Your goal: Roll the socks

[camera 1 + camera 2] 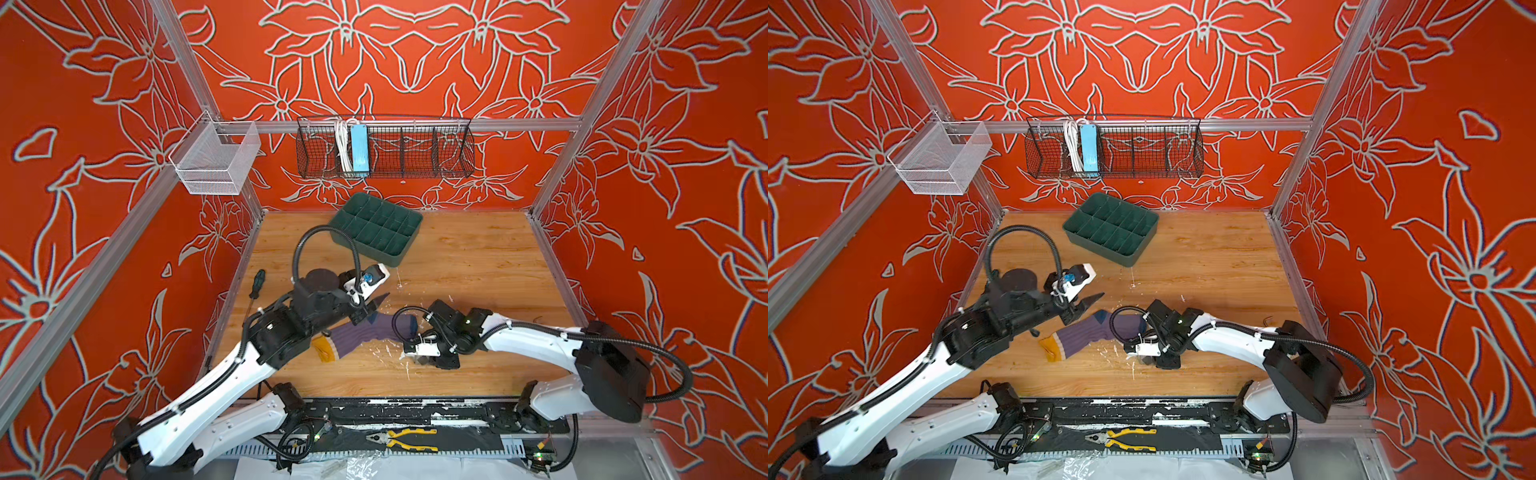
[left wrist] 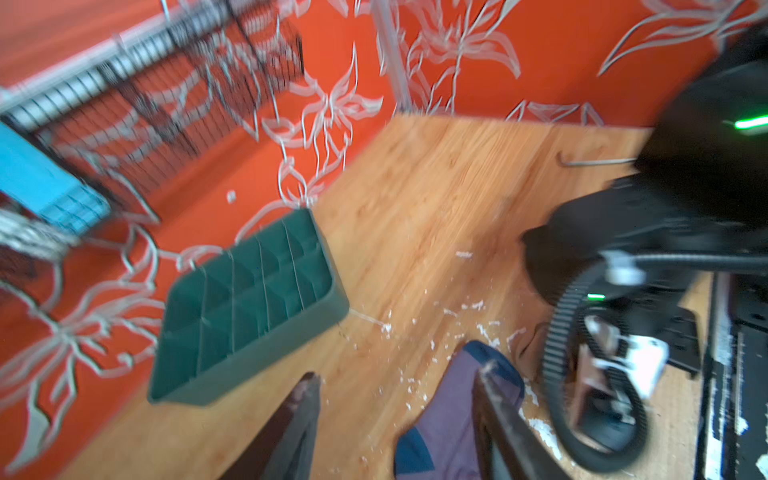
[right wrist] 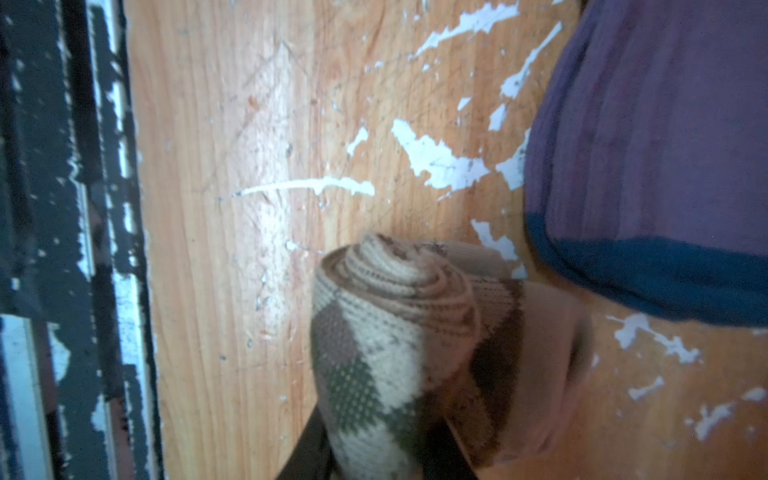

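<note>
tightly rolled beige sock sits between right gripper fingers

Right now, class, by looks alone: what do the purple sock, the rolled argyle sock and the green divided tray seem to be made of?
Purple sock: ribbed knit fabric, matte. Argyle sock: knit fabric, stitches visible in its roll. Green tray: probably moulded plastic, smooth thin dividers.
</note>
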